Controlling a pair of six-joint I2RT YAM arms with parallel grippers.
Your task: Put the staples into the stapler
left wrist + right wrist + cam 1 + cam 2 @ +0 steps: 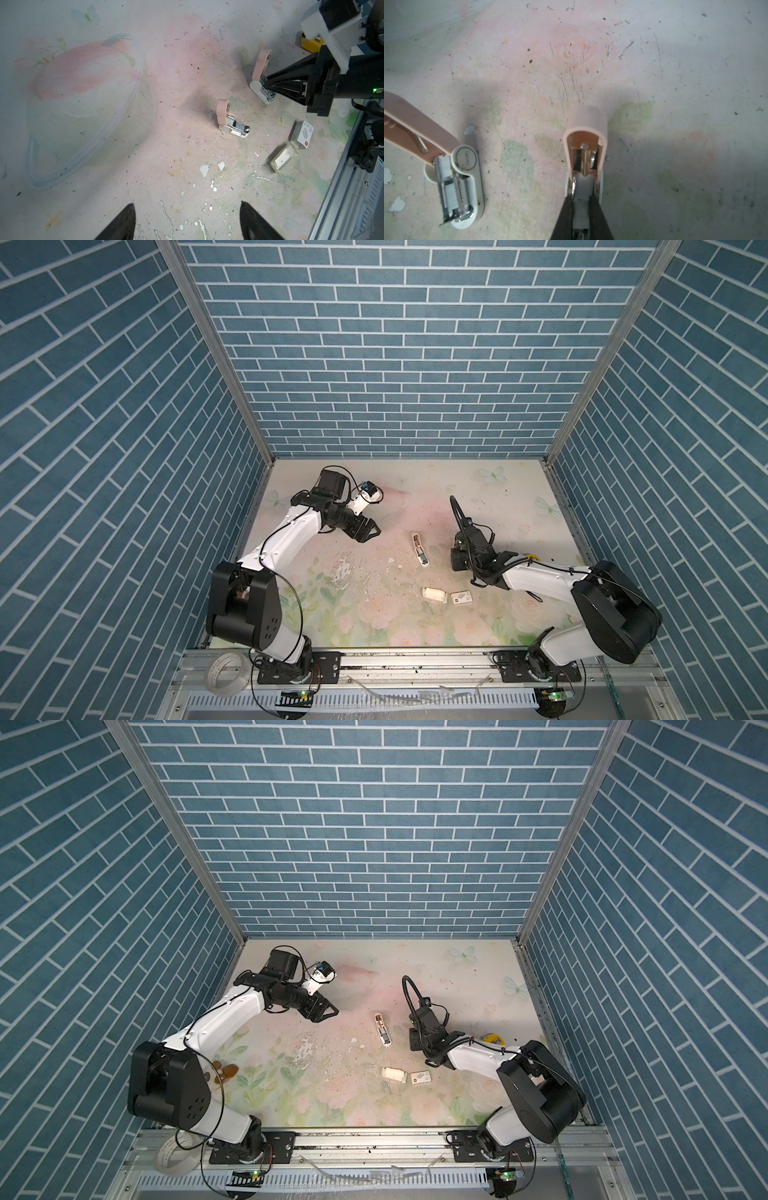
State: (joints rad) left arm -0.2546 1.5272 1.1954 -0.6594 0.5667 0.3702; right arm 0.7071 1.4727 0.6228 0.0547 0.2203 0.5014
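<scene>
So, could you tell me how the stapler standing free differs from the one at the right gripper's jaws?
The free stapler holds what looks like a silver staple row in its channel; the other stapler shows only a white pusher and spring rod. The free stapler sits untouched; the right gripper has its jaws closed at the other stapler's channel. Both have pink lids swung open.

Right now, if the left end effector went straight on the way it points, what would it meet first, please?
Probably the open stapler mid-table; the left end effector aims at it, though height is unclear.
</scene>
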